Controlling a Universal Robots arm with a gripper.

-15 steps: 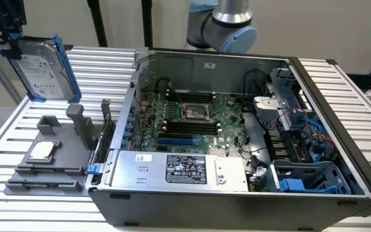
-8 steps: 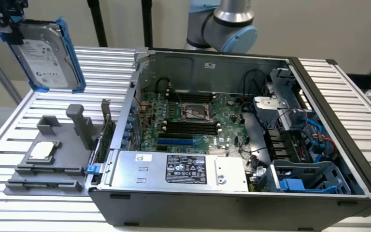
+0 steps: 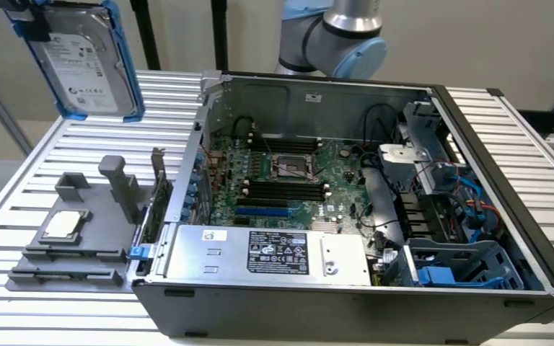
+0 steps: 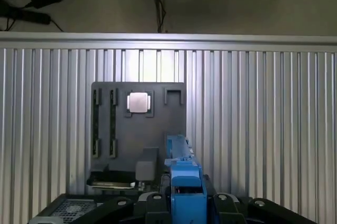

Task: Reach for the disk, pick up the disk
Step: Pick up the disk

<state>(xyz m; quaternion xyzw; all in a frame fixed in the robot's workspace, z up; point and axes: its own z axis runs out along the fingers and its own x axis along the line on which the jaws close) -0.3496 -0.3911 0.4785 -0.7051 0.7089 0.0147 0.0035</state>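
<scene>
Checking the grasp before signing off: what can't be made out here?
1. Exterior view: the top edge cuts off the pincer holding the disk, so its upper body is unseen.
2. Exterior view: the label print is too small to read.
3. Wrist view: the disk is edge-on, hiding its label, and the bottom edge crops it.

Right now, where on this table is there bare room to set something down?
The table has bare slats between the grey tray and the far edge, and along the exterior view's right beside the computer case. The disk is aloft in the gripper, off the table. It is crowded inside the case and on the tray, which holds a chip.
</scene>
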